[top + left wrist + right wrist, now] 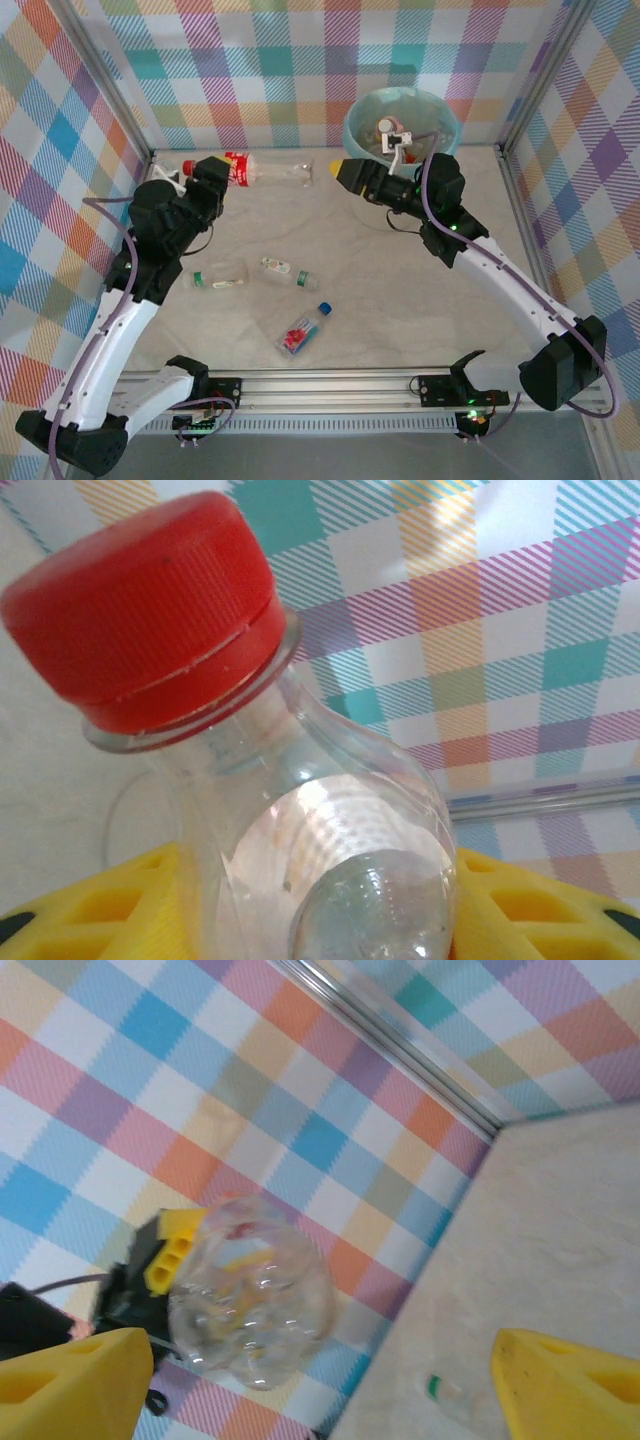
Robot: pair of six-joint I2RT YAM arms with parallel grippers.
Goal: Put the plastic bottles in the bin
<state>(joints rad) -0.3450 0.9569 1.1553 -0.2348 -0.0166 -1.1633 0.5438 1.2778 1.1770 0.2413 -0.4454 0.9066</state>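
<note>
No readable text on bottle labels (296,338).

Top view: I look steeply down from the near edge over the whole surface (380,300). Left wrist: pressed close to the bottle (330,810), facing the plaid wall (480,630). Right wrist: farther off, facing that bottle (250,1290) end-on. All three share it.

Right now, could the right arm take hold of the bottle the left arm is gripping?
Probably yes: the right gripper is open, facing the bottle end-on with nothing between, while the left gripper holds its neck.
</note>
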